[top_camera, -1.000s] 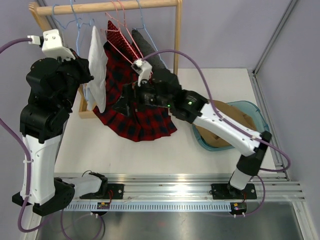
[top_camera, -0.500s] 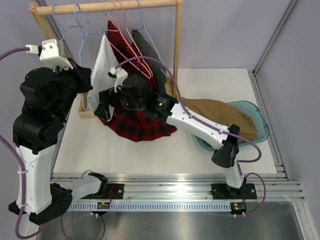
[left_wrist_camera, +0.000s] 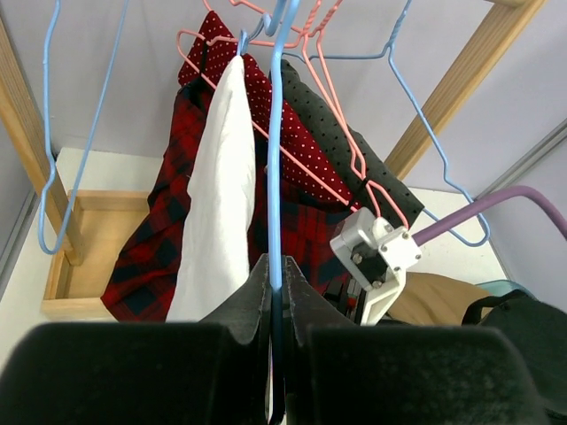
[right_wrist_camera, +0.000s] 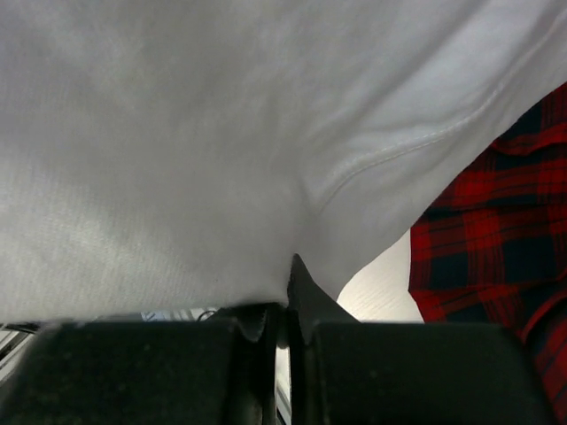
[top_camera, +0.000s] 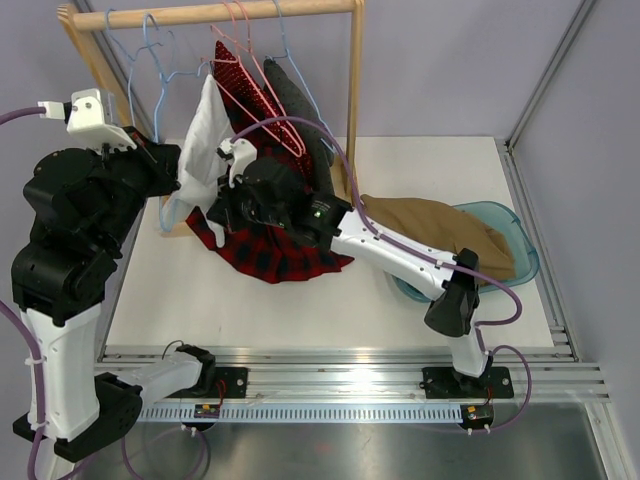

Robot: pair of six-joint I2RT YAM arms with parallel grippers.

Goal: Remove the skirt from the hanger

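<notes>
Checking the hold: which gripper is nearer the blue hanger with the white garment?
Left. The left gripper is shut on the blue hanger; the right gripper sits lower, pinching the white garment.

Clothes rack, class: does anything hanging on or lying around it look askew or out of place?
Yes. The white skirt hangs slanted, its lower edge pinched in the right gripper. The tartan garment trails off the rack onto the table, and a brown garment spills over the basin rim.

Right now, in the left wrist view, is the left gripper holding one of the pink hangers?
No, the left gripper is closed on the wire of the blue hanger, which runs straight up from between its fingertips.
</notes>
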